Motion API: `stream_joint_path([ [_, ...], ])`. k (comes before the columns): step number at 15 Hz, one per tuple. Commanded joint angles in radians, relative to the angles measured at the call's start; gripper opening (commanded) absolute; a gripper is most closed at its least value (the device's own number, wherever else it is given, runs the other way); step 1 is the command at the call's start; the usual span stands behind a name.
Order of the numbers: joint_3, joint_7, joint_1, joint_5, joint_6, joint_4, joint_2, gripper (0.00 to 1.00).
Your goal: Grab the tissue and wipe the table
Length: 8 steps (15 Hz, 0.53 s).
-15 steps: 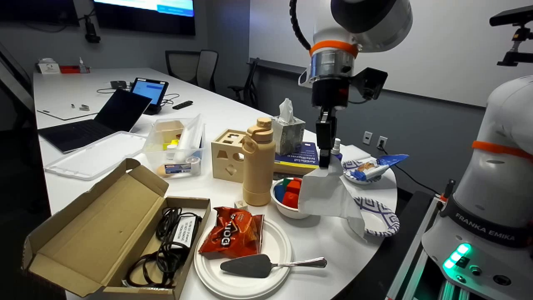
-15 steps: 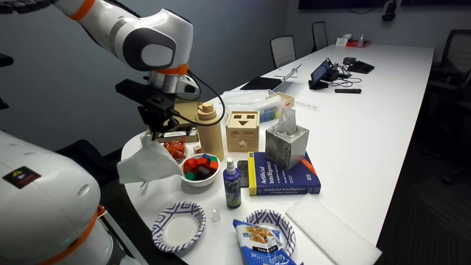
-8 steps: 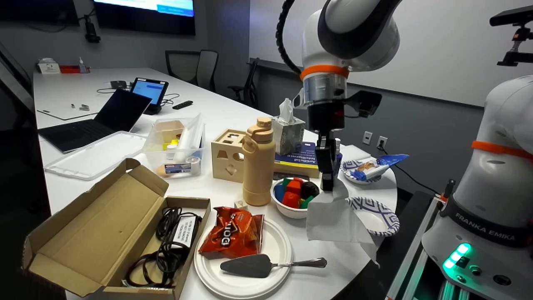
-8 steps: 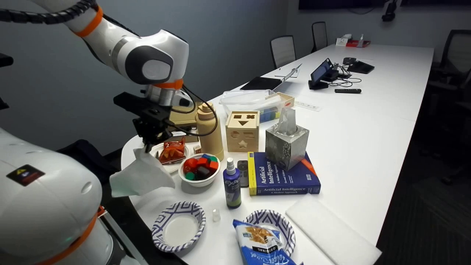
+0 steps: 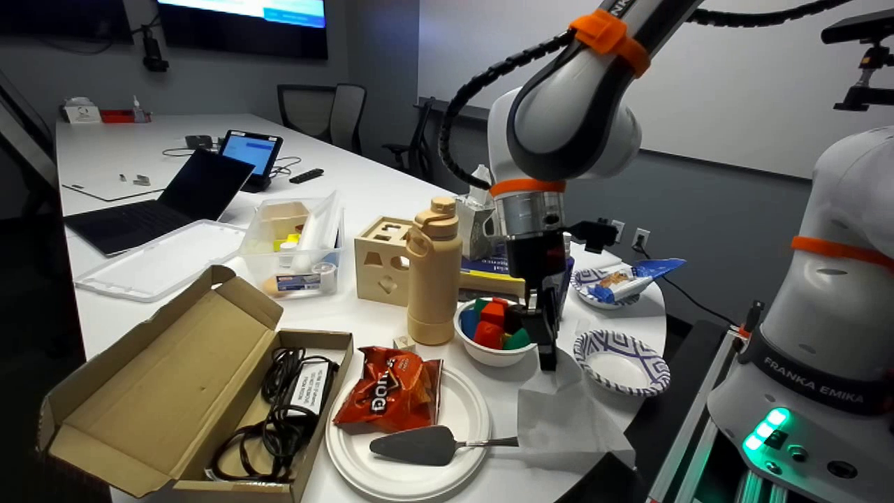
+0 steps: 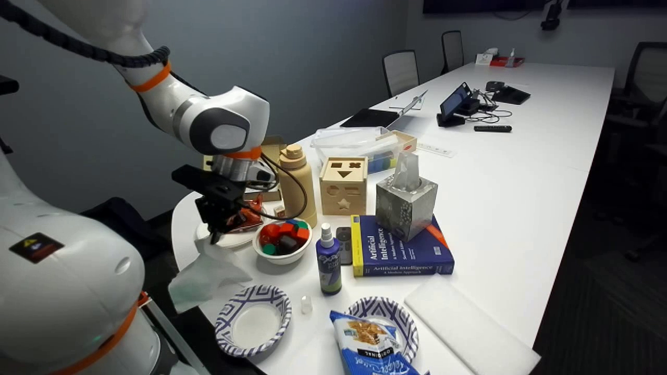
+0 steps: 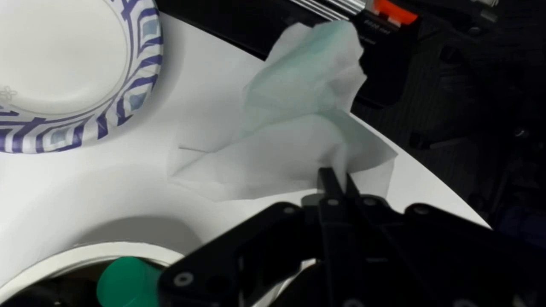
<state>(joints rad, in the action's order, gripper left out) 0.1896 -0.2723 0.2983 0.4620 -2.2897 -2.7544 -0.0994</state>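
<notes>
Tissue hangs from the gripper, a fold of it clenched between the fingers, just beside the bowl of blocks on the side toward the edge of the table, and its far end reaches past that edge. The sheet touches the table. Because only a thin fold is held, a hard drag could tear the paper or pull it out of the grip; with one end over the edge, part of a stroke would likely wipe nothing. Pressing too low could scrape the fingers, and a swing toward the bowl might tip it and scatter the blocks. Room is tight around the bowl: the patterned plate lies near it, the white plate too, with the handle of a cake server sticking out where the sheet might snag, and the tan bottle and spray bottle stand close by it
</notes>
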Motion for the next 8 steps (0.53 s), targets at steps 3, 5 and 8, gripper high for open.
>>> stream_joint_path([
  [3,0.036,-0.019,-0.006,0.079,-0.162,0.001,0.132,0.0],
  [5,0.049,-0.039,-0.016,0.139,-0.208,0.001,0.145,0.26],
  [8,0.069,-0.051,-0.02,0.215,-0.266,0.002,0.149,0.41],
])
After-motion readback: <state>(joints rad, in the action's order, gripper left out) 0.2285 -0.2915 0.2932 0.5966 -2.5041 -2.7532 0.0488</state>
